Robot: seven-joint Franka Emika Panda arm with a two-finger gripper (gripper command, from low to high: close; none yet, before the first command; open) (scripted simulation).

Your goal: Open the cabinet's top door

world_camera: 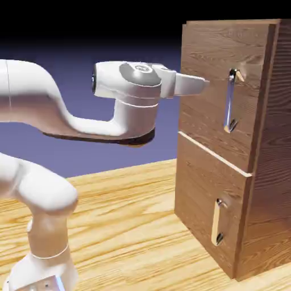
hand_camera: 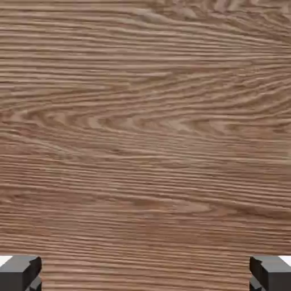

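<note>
cabinet (world_camera: pixel 227 148) position: on the table (world_camera: pixel 125 227), at the right of the exterior view, a tall dark-brown wood-grain box with two front panels, one above the other.

top door (world_camera: pixel 213 96): the upper front panel. it lies flush with the cabinet front, closed. its long silvery vertical bar handle (world_camera: pixel 230 101) is mounted near the panel's right edge. the lower door (world_camera: pixel 207 202) carries a shorter brass-coloured handle (world_camera: pixel 217 223) and is likewise closed.

arm (world_camera: pixel 68 108): white, rising from the lower left and extending horizontally to the right at the height of the top door.

gripper (world_camera: pixel 199 84): pointed at the top door, its tip at or just short of the panel face, left of the silvery handle and level with that handle's upper end. whether it touches the wood cannot be told from the exterior view.

gripper state: spread. in the hand view the two grey fingertips (hand_camera: pixel 20 273) sit at the far bottom corners, well apart, with nothing between them. the rest of that view is filled by the wood grain of the door; the handle does not appear in it.

markings: a small logo shows on the grey cap of the arm's wrist; no brand, label or legible writing shows on the cabinet or table.
</note>
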